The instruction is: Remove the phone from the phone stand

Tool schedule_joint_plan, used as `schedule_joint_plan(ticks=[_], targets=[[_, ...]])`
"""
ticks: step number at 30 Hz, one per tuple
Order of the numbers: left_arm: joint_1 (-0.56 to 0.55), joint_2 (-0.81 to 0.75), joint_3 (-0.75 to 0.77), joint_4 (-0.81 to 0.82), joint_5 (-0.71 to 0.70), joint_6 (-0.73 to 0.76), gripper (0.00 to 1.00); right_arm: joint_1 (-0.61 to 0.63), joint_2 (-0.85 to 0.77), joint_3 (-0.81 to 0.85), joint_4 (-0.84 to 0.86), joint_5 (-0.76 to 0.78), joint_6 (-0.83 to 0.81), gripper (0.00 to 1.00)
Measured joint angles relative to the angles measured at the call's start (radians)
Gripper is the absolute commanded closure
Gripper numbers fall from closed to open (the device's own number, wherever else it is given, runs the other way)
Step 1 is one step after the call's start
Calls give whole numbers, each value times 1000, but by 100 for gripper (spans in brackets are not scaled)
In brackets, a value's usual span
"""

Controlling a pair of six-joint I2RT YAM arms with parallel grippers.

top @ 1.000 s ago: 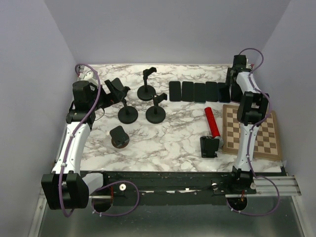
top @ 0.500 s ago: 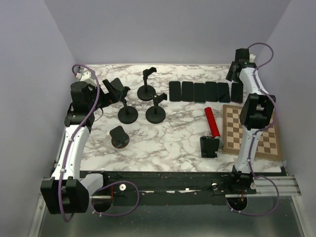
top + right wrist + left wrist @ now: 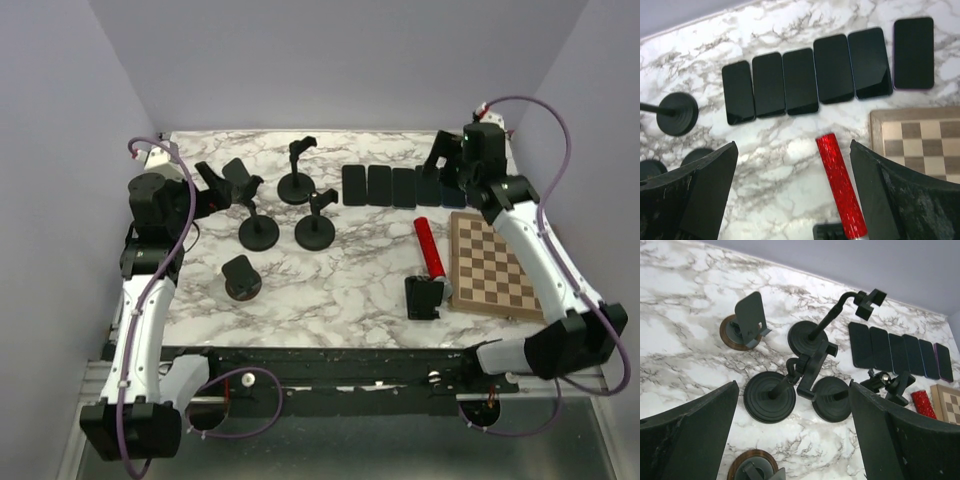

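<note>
Several black phones [image 3: 800,80] lie flat in a row on the marble table; in the top view [image 3: 404,187] they lie at the back right. No phone shows on any stand. Three black round-base phone stands [image 3: 770,395] [image 3: 807,337] [image 3: 832,399] stand at the back left with empty clamps. My left gripper [image 3: 212,183] is open and empty, above and to the left of these stands. My right gripper [image 3: 447,168] is open and empty, raised over the right end of the phone row.
Two wooden-base stands [image 3: 742,325] [image 3: 242,278] sit near the left arm. A red glitter cylinder [image 3: 840,185] lies beside a chessboard [image 3: 500,265]. A low black holder [image 3: 423,297] stands at the cylinder's near end. Walls close in on three sides.
My right arm has swung out of the back right corner, and its gripper now hangs over the phone row. My left arm has drawn back slightly to the left.
</note>
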Motion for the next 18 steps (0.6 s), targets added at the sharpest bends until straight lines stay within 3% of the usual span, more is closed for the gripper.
schedule_joint_plan(ticks=[4, 10, 15, 18], targets=[[0, -43, 60, -34, -19, 14, 1, -6, -179, -116, -23, -24, -4, 0], [0, -135, 188, -47, -25, 7, 2, -8, -453, -111, -43, -33, -22, 0], [0, -222, 216, -48, -25, -6, 2, -8, -632, -114, -39, -64, -24, 0], [0, -252, 216, -56, -25, -11, 1, -8, -751, -200, 5, -85, -19, 0]])
